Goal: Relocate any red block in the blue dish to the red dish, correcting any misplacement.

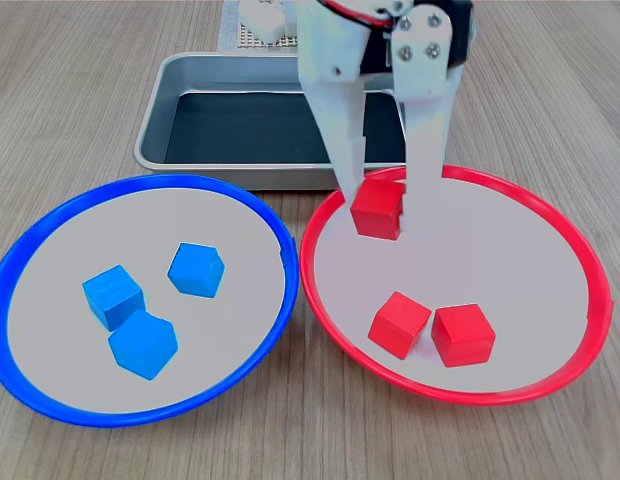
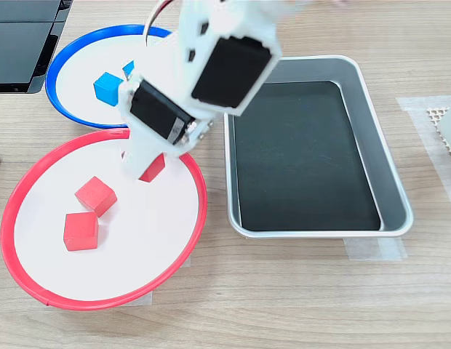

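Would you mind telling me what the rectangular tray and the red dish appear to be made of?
The rectangular tray looks like brushed metal: silvery, softly reflective rim, dark lining inside. The red dish seems plastic, judging by its glossy, uniformly bright rim and matte pale inside.

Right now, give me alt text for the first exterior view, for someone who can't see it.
A white gripper holds a red block over the red dish, where two more red blocks lie. On the first exterior view's left, a blue dish holds three blue blocks; a metal tray sits behind on the wooden table.
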Motion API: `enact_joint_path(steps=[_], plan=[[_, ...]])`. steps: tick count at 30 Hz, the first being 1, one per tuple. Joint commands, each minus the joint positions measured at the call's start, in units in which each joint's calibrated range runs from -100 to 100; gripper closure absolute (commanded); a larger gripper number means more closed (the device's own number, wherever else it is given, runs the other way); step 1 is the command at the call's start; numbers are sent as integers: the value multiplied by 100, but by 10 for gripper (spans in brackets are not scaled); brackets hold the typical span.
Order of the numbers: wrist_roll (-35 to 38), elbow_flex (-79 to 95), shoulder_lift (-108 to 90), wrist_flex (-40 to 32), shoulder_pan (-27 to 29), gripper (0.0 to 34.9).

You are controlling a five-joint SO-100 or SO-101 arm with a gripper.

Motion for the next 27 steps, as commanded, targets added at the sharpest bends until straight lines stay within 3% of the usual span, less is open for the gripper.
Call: enact_joint_path(steps=[1, 27], plan=[[-54, -284, 150, -54, 3, 346], [-415, -1786, 1668, 28, -430, 346]])
